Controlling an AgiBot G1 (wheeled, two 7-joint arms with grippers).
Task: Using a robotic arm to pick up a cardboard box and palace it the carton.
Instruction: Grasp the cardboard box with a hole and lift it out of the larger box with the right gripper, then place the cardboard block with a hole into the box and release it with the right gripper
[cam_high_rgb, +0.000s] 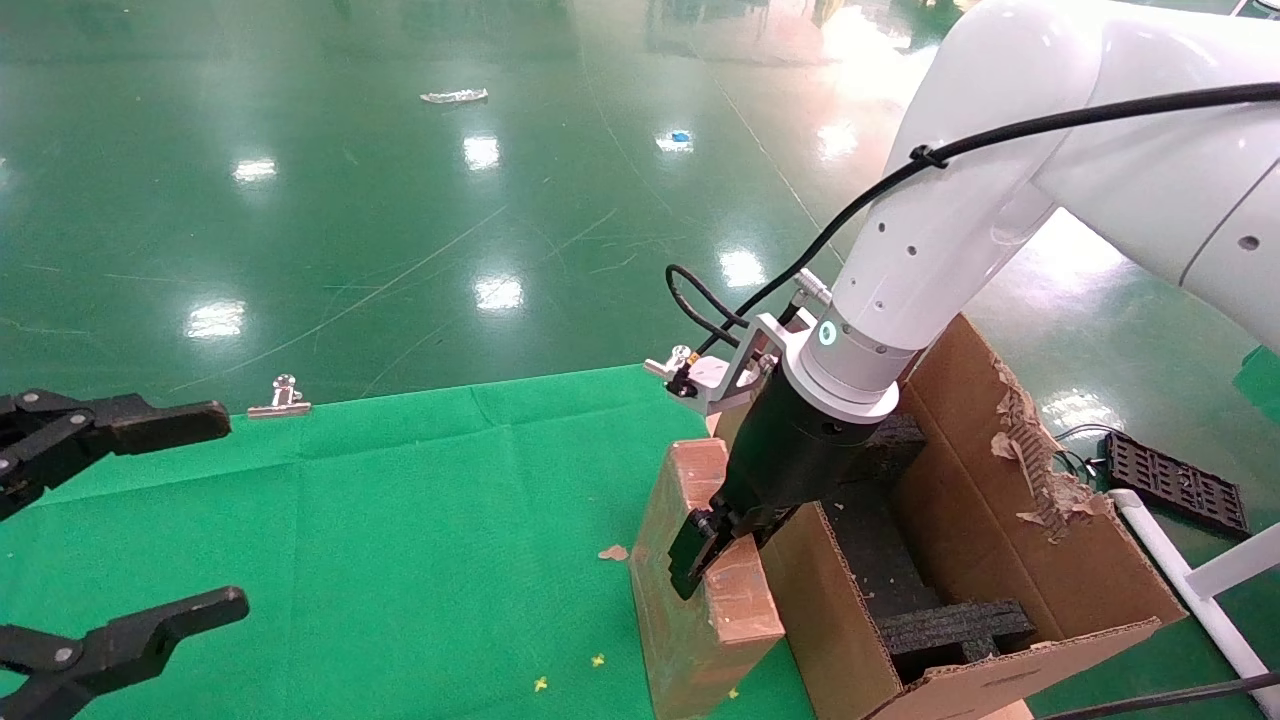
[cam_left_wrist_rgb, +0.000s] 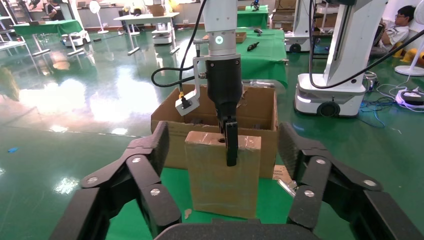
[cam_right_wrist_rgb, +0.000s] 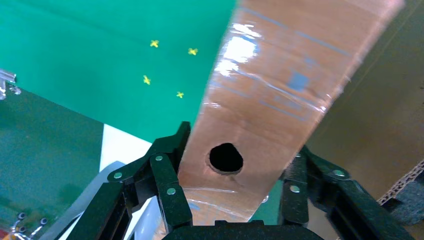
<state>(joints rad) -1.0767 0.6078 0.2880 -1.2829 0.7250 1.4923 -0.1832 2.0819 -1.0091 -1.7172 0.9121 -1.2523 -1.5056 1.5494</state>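
Right gripper (cam_high_rgb: 712, 548) clamps the top edge of the box (cam_high_rgb: 700, 580), which stands upright on the green cloth (cam_high_rgb: 400, 520), touching the carton (cam_high_rgb: 1000, 560) at its 9 o'clock side. Only the right wrist view shows the round hole (cam_right_wrist_rgb: 226, 158) between the fingers (cam_right_wrist_rgb: 167, 180); the left wrist view shows the box's broad face (cam_left_wrist_rgb: 222, 175). Inside the carton: black foam (cam_high_rgb: 950, 625). Left gripper (cam_high_rgb: 120, 520) hangs wide open at the cloth's 9 o'clock.

Robotics lab, glossy green floor (cam_high_rgb: 400, 200), other robots (cam_left_wrist_rgb: 330, 95), worktables (cam_left_wrist_rgb: 145, 20)
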